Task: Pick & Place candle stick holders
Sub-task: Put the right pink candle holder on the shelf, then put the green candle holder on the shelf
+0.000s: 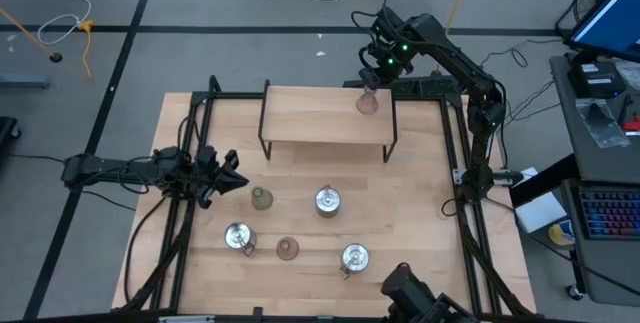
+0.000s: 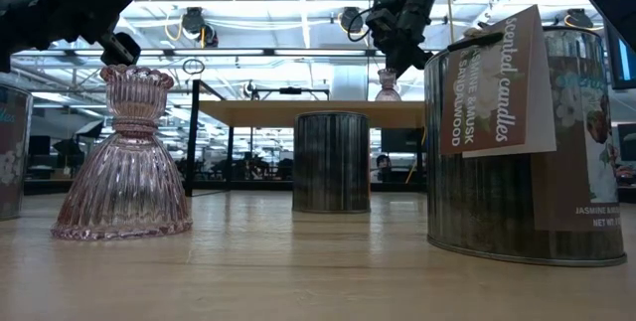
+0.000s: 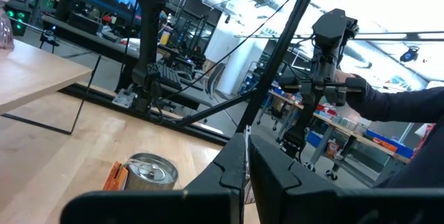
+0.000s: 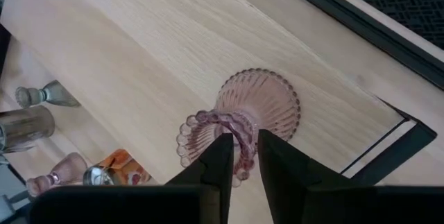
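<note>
On raised shelf point(image 1: 325, 113) – pink holder point(image 1: 367, 102) | right gripper point(image 1: 374, 80) – jaws part open

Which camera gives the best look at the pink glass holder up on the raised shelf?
The right wrist view: the pink glass holder fills it, right pincer part open at its rim. The high view shows a small blob, the low view a distant shape, the left wrist only a sliver.

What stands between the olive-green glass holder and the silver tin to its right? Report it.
Nothing: in the high view, bare wood separates the olive-green glass holder from the silver tin.
</note>
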Action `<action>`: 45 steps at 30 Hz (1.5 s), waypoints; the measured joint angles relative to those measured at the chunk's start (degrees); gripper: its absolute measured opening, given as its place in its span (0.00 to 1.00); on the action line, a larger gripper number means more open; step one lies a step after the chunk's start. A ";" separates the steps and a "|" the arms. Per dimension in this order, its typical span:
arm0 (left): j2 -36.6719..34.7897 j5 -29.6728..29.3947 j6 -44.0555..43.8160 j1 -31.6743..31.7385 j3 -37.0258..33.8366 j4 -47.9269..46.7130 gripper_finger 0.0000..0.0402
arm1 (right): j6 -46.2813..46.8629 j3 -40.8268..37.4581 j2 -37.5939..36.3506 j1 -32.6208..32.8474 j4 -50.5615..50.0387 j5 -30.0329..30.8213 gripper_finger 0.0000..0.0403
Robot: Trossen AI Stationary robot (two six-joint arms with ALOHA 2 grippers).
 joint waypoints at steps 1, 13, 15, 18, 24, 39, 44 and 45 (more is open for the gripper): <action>0.00 0.00 0.00 0.00 0.00 0.00 0.05 | 0.00 0.00 0.00 0.00 0.00 0.00 0.16; 0.00 0.00 0.00 0.01 0.00 0.00 0.05 | 0.48 -0.02 -3.42 -0.02 0.00 0.12 0.16; 0.00 0.00 -0.07 0.02 0.00 0.02 0.05 | 1.07 -0.02 -4.47 -0.02 0.00 0.09 0.16; 0.00 0.00 -0.11 0.01 0.00 0.01 0.05 | 1.41 -0.03 -6.67 0.37 -0.12 -0.62 0.16; 0.00 0.00 -0.50 0.01 0.00 0.04 0.05 | -0.90 -0.04 -11.95 4.60 -2.50 -1.38 0.16; 0.00 0.00 -3.06 0.02 0.00 0.48 0.05 | -10.88 -0.04 -25.24 15.61 -7.50 -1.09 0.15; 0.02 -0.02 -3.09 0.01 0.00 1.18 0.05 | -12.79 -0.04 -30.01 17.59 -7.50 -1.09 0.11; 0.01 -0.02 -3.23 0.01 0.00 1.82 0.05 | -13.13 -0.04 -30.94 17.84 -7.46 -1.09 0.09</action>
